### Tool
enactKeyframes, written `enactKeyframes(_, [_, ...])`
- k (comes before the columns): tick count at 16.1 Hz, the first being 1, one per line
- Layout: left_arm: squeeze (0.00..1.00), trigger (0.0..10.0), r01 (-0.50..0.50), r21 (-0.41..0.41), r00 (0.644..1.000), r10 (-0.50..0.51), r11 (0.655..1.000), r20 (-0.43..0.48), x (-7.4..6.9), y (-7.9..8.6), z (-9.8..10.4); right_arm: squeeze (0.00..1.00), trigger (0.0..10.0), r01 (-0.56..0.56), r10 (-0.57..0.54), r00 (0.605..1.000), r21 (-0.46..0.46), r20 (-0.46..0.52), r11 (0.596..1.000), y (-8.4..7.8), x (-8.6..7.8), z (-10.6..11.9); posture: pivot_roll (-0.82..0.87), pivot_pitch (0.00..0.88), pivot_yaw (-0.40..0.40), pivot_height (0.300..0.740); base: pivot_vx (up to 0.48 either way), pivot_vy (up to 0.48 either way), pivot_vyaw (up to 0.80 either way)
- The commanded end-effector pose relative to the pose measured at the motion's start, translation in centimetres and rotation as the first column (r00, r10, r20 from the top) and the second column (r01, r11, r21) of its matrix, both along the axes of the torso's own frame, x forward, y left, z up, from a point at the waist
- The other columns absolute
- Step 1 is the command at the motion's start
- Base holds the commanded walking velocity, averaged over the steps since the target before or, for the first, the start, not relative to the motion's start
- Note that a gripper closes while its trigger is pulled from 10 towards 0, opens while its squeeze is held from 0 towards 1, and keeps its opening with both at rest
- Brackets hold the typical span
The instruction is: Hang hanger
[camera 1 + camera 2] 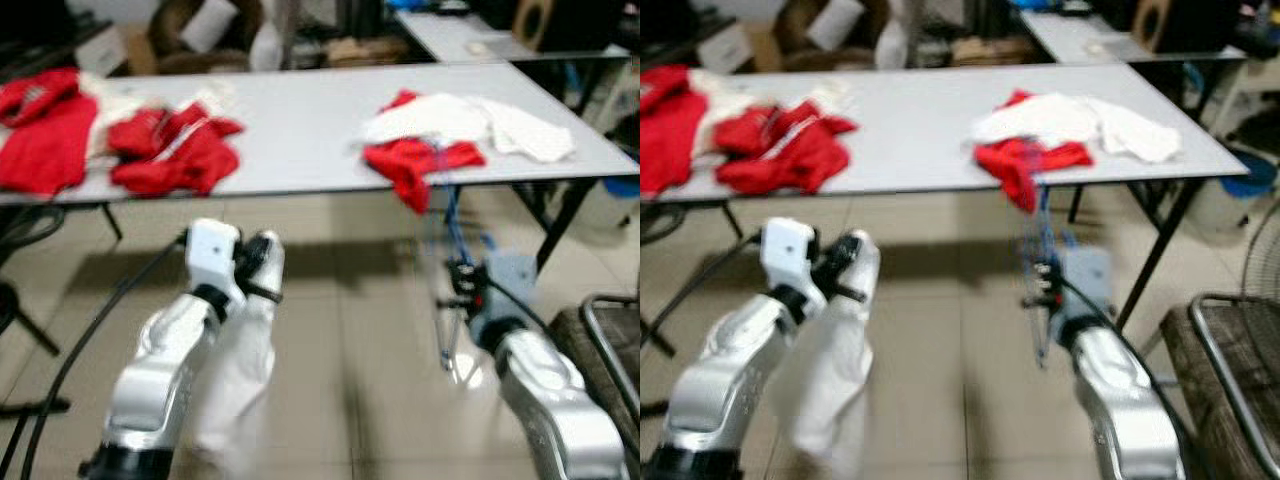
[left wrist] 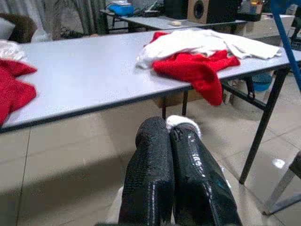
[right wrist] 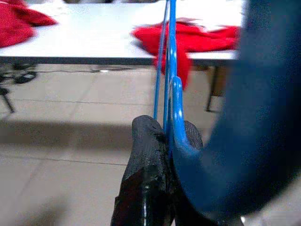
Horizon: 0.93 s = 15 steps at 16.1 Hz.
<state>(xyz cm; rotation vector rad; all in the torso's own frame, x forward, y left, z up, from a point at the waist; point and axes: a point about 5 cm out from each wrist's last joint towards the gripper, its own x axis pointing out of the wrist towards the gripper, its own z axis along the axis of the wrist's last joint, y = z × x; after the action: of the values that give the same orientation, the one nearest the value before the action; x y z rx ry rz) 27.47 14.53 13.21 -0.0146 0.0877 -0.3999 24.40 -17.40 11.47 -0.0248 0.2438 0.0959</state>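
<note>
Both grippers loaded in front of the table (image 1: pixel 300 130).

Head view: the left gripper (image 1: pixel 262 262) pinches a white cloth (image 1: pixel 235 380) that hangs toward the floor; the right gripper (image 1: pixel 462 292) holds a blue hanger (image 1: pixel 452 225) upright, just before the table edge and the red cloth (image 1: pixel 415 165).
Left wrist: fingers (image 2: pixel 150 174) pressed together on the white cloth.
Right wrist: fingers (image 3: pixel 148 155) clamped on the hanger's wire (image 3: pixel 171 70).

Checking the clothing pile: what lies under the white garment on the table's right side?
A red garment lies under the white garment, its edge drooping over the table rim. How far it extends beneath is covered.
</note>
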Motion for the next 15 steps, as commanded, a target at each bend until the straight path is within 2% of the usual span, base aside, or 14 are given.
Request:
enactKeyframes(1, [0.00, 10.0, -0.021, 0.012, 0.999, 0.021, 1.000, 0.027, 0.2, 0.8, 0.6, 0.00, 10.0, -0.038, 0.037, 0.998, 0.018, 0.040, 0.999, 0.9, 0.4, 0.8, -0.07, 0.000, 0.035, 0.740, 0.360, 0.000, -0.80])
enactKeyframes(6, [0.00, 10.0, -0.012, 0.016, 0.999, 0.012, 1.000, 0.038, 0.4, 0.7, 0.8, 0.00, 10.0, -0.040, 0.039, 0.998, 0.020, 0.049, 0.999, 0.8, 0.3, 0.9, -0.07, 0.000, 0.040, 0.740, 0.362, 0.000, -0.73])
enactKeyframes(10, [0.00, 10.0, -0.015, 0.000, 0.998, 0.015, 1.000, 0.064, 0.8, 0.7, 1.6, 0.00, 10.0, -0.081, 0.081, 0.995, -0.006, 0.057, 0.997, 0.9, 0.4, 1.1, -0.07, 0.000, 0.030, 0.740, 0.364, 0.000, 0.00])
enactKeyframes(12, [0.00, 10.0, -0.033, -0.018, 0.994, 0.034, 0.999, 0.100, 1.4, 0.7, 2.6, 0.00, 10.0, -0.199, 0.202, 0.977, -0.040, 0.070, 0.979, 1.0, 0.3, 1.8, -0.07, 0.000, 0.025, 0.740, 0.364, 0.000, 0.00])
enactKeyframes(13, [0.00, 10.0, -0.068, -0.043, 0.987, 0.073, 0.997, 0.141, 2.2, 1.2, 3.9, 0.00, 10.0, -0.321, 0.326, 0.943, -0.069, 0.070, 0.945, 1.1, 0.1, 2.6, -0.07, 0.000, 0.023, 0.740, 0.364, 0.000, 0.00])
enactKeyframes(15, [0.00, 10.0, -0.102, -0.035, 0.977, 0.107, 0.994, 0.185, 3.3, 2.0, 5.4, 0.00, 10.0, -0.442, 0.449, 0.891, -0.102, 0.069, 0.891, 0.9, -0.3, 3.7, -0.07, 0.000, 0.019, 0.740, 0.377, 0.000, 0.00])
